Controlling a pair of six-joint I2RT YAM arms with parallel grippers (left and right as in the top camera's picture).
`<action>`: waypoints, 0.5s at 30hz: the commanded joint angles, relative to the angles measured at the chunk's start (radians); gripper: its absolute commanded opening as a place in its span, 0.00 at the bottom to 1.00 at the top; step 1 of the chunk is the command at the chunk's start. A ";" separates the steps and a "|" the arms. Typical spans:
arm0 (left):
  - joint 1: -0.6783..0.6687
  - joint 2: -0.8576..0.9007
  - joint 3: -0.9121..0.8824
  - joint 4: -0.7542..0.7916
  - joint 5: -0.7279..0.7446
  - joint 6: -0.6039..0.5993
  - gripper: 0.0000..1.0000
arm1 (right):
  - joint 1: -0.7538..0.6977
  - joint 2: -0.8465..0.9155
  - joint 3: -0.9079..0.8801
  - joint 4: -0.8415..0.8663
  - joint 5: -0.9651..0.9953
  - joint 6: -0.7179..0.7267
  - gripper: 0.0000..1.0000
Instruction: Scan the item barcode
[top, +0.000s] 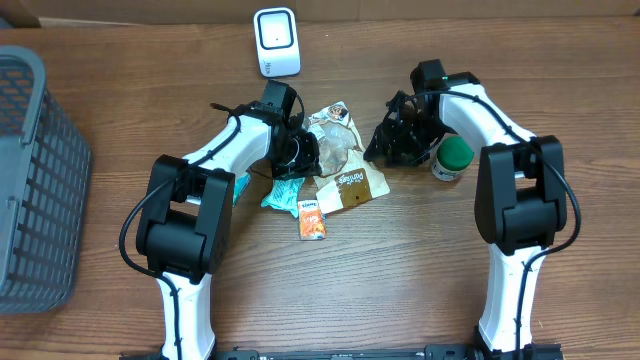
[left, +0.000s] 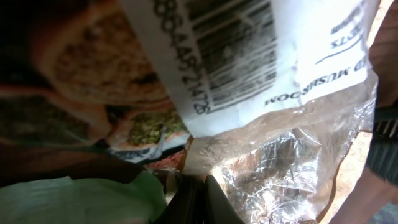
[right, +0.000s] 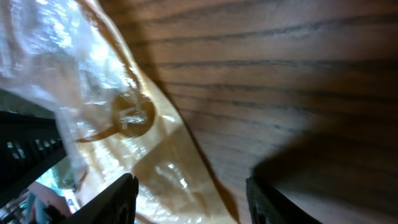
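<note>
A clear plastic bag (top: 332, 140) with a white barcode label (left: 230, 43) lies between the two arms, its crinkled film (left: 292, 155) filling the left wrist view. My left gripper (left: 198, 186) is shut on the bag's edge, beside it in the overhead view (top: 303, 155). My right gripper (right: 193, 199) stands open just right of the bag (top: 385, 150), its fingers (right: 124, 199) apart over a tan packet (right: 161, 155) and holding nothing. The white scanner (top: 276, 42) stands at the back of the table.
A brown packet (top: 352, 185), a teal packet (top: 283, 196) and a small orange packet (top: 312, 222) lie in front of the bag. A green-lidded jar (top: 452, 158) sits by the right arm. A grey basket (top: 35, 180) fills the left edge.
</note>
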 joint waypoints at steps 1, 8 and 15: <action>0.003 0.018 -0.034 -0.024 -0.085 0.026 0.04 | 0.003 0.041 -0.011 0.005 -0.040 -0.025 0.56; 0.003 0.018 -0.034 -0.029 -0.085 0.039 0.04 | 0.029 0.053 -0.055 0.021 -0.152 -0.077 0.57; 0.003 0.018 -0.034 -0.029 -0.080 0.039 0.04 | 0.082 0.053 -0.055 0.074 -0.244 -0.084 0.58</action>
